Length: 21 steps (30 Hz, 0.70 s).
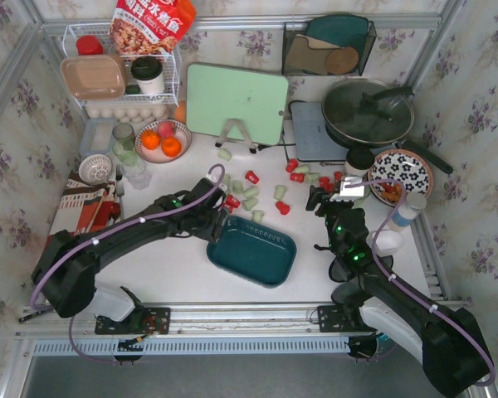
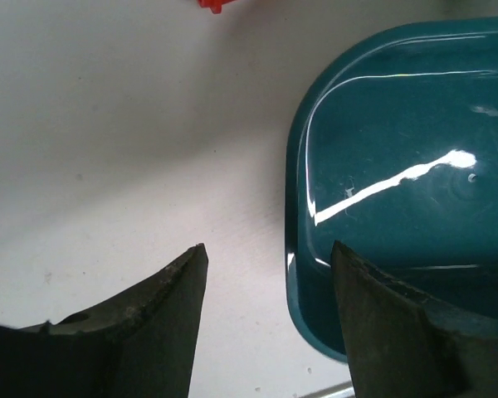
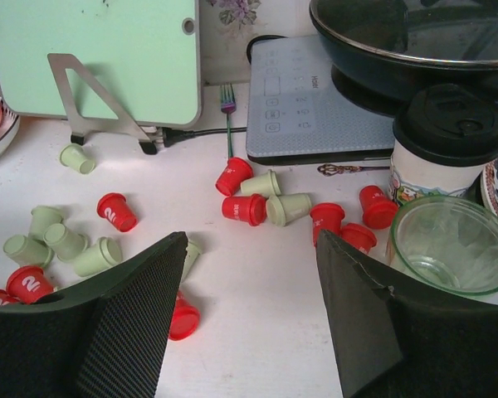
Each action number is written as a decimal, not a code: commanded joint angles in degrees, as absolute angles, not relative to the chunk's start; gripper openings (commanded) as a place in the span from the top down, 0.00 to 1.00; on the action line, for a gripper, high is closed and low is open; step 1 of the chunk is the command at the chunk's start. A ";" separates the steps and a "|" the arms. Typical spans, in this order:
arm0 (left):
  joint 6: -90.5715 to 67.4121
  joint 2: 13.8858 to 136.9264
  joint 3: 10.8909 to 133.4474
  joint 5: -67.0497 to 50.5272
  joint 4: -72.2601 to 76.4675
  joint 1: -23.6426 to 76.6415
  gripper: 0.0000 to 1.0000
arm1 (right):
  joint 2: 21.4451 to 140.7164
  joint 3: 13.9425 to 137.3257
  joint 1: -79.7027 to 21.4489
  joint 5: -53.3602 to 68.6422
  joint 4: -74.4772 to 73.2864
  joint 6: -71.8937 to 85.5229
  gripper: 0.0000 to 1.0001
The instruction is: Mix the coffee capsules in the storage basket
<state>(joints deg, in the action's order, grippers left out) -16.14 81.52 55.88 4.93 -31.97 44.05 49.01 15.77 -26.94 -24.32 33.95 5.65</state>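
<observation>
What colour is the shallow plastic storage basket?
Dark teal storage basket; clearest in left wrist view.

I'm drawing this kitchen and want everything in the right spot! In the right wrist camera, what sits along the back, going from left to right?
pale green cutting board → fork → grey cooktop → cup with the black lid

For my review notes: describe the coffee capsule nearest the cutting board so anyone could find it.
A pale green cutting board stands on a metal stand at the table's back. By the stand's left foot lies one pale green capsule, alone; the other capsules cluster, red and green mixed, nearer the basket.
</observation>
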 commanded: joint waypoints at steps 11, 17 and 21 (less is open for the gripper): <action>-16.92 89.31 56.07 2.74 -27.33 45.00 0.61 | 49.87 16.84 -26.93 -23.44 33.75 6.37 0.29; -17.72 88.94 55.49 3.13 -26.81 45.26 0.96 | 50.07 16.94 -26.95 -23.55 33.58 6.39 0.29; -19.24 83.84 55.37 4.54 -27.49 45.18 1.00 | 50.29 16.95 -26.97 -23.77 33.57 6.39 0.29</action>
